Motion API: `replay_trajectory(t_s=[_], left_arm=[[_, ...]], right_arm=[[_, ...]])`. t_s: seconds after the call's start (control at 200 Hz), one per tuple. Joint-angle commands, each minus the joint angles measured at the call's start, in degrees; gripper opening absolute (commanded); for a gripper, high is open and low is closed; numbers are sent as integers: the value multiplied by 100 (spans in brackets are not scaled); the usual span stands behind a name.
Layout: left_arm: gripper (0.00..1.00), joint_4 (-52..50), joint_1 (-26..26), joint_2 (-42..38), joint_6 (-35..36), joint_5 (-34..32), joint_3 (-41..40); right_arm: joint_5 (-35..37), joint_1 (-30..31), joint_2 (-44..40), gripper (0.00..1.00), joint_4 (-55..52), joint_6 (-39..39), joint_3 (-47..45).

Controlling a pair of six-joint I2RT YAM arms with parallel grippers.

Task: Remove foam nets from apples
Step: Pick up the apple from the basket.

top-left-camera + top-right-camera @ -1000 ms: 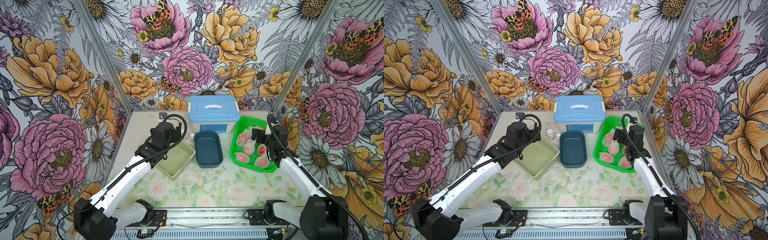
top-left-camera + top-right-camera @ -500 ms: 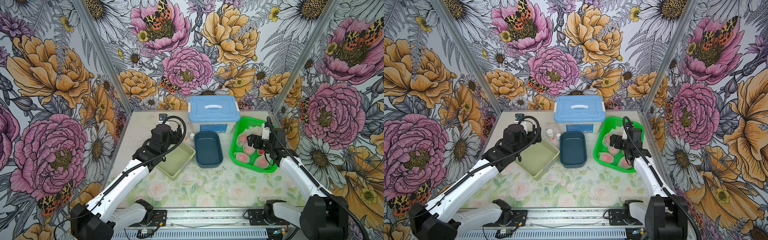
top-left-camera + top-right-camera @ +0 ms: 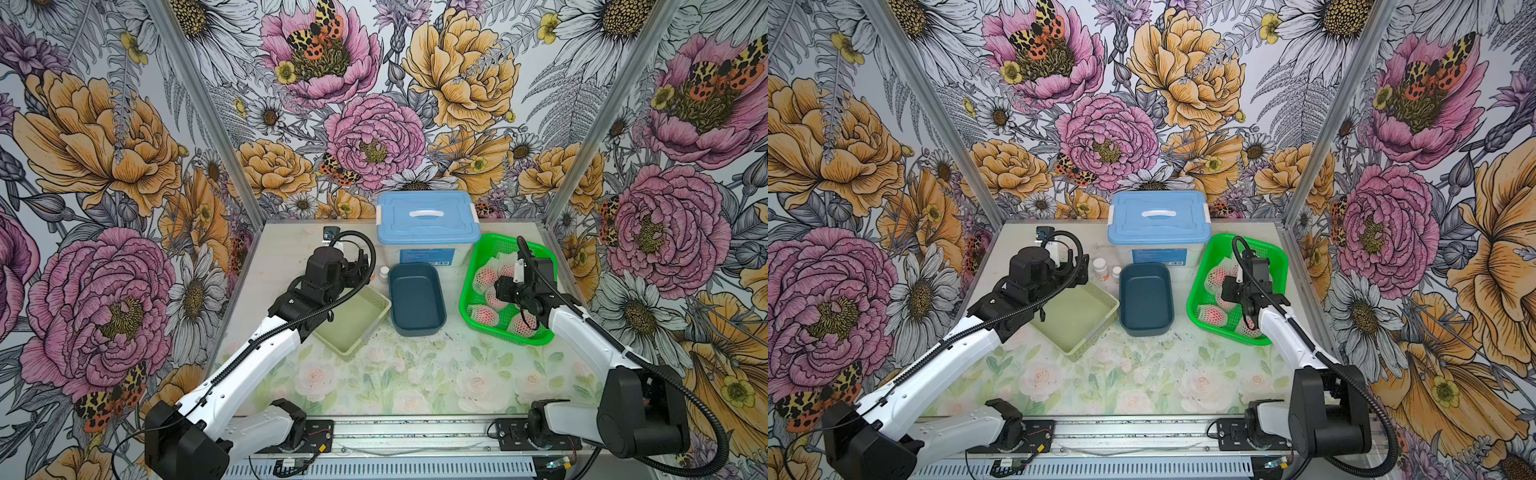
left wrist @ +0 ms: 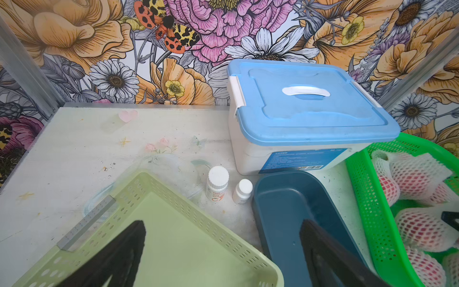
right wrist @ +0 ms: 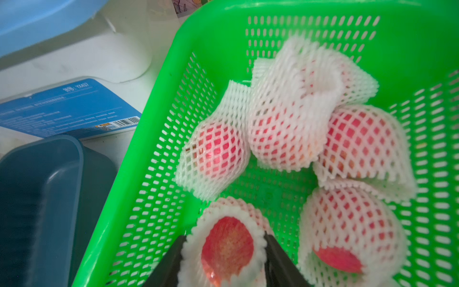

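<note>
In the green basket (image 3: 498, 240) at the table's (image 3: 415, 374) 2 o'clock, my right jaws clamp both sides of a foam net (image 5: 231, 206) sleeving an apple (image 5: 227, 248). Other netted apples (image 5: 352, 223) crowd close around it. My left jaws gape over the pale tray (image 3: 361, 349). An empty blue tub (image 3: 415, 299) sits at the basket's 9 o'clock. The storage box's (image 3: 428, 216) label is mostly unreadable.

The blue label (image 5: 62, 109) on the storage box (image 5: 82, 54) reads "YX437".
</note>
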Motion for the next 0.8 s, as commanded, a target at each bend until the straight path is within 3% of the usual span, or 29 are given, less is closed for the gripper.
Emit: replay_trajectory(t_s=[0.0, 0.145, 0.245, 0.335, 0.601, 0.796], left_arm=[[99, 219, 17, 13, 31, 325, -76], [99, 232, 16, 29, 57, 577, -15], [99, 232, 6, -13, 118, 725, -19], [99, 303, -4, -85, 174, 861, -61], [99, 1194, -232, -159, 300, 2078, -284], [99, 1546, -803, 348, 807, 2863, 16]], right_arm=[[179, 11, 224, 43, 107, -42, 199], [200, 11, 455, 24, 156, -62, 341], [123, 11, 352, 0, 183, -104, 385], [-31, 6, 137, 0, 188, -148, 408], [-1132, 20, -952, 0, 239, -198, 419], [-2668, 2, -1237, 0, 238, 199, 839]])
